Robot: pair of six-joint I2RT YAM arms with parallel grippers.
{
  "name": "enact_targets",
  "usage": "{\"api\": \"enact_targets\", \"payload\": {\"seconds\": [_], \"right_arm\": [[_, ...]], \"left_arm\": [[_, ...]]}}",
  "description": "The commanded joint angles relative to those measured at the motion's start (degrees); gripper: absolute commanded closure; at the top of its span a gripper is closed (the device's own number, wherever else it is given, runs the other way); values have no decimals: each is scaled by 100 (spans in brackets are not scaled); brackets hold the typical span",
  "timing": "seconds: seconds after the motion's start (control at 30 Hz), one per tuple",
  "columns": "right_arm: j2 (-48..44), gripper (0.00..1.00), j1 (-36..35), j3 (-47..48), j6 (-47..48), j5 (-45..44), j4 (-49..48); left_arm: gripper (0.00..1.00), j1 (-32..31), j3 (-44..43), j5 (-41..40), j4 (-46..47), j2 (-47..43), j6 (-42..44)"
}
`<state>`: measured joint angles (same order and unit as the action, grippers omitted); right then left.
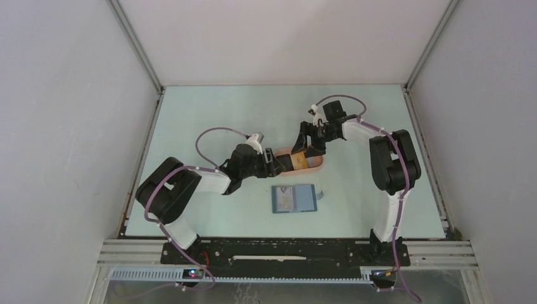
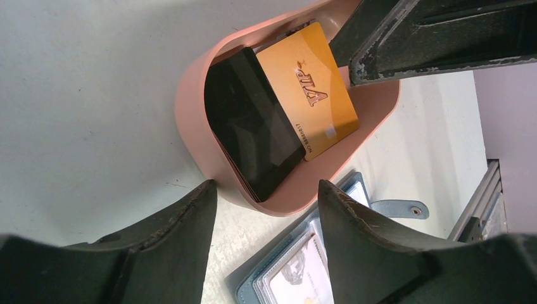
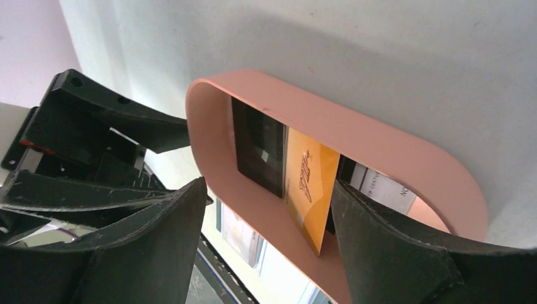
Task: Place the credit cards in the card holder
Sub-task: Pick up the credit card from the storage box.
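Observation:
The card holder (image 1: 294, 198) lies open on the table, a pale card in its clear slot (image 2: 310, 272), its snap tab (image 2: 399, 209) out to the side. A black credit card (image 2: 253, 120) and a gold VIP card (image 2: 313, 88) lie in the salmon-pink tray (image 1: 316, 166); a white printed card (image 3: 386, 187) sits behind them. My left gripper (image 2: 266, 196) is partly closed on the tray's rounded end, with the tray between its fingers. My right gripper (image 3: 266, 209) is open, straddling the tray's wall (image 3: 380, 145): one finger (image 3: 392, 247) is inside beside the tilted gold card (image 3: 310, 190), the other outside.
Both grippers crowd the tray (image 2: 196, 126), and the right gripper's finger (image 2: 411, 38) hangs over its far end in the left wrist view. White walls enclose the pale green table (image 1: 209, 120) on three sides. A metal rail (image 1: 285, 250) runs along the near edge.

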<state>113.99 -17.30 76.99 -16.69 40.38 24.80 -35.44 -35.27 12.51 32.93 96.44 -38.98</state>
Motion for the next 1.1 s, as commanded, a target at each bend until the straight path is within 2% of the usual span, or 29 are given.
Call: {"api": "enact_targets", "payload": {"seconds": [0.0, 0.27, 0.4, 0.6, 0.87, 1.0, 1.07], "right_arm": [[-378, 20, 48, 97, -154, 492, -123], [-390, 22, 67, 97, -186, 769, -121], [-250, 26, 54, 97, -184, 756, -69], [-10, 38, -138, 219, -12, 383, 174], [101, 39, -270, 332, 183, -233, 408], [92, 53, -230, 366, 200, -164, 456], [52, 54, -184, 378, 192, -53, 485]], "left_arm": [[36, 42, -224, 164, 268, 15, -65], [36, 55, -210, 183, 267, -50, -92], [37, 55, -206, 204, 267, -73, -92], [37, 56, -187, 239, 276, -104, -101], [37, 59, -139, 239, 284, -188, -92], [37, 65, -105, 243, 284, -256, -92], [37, 64, -76, 235, 279, -323, -87]]}}
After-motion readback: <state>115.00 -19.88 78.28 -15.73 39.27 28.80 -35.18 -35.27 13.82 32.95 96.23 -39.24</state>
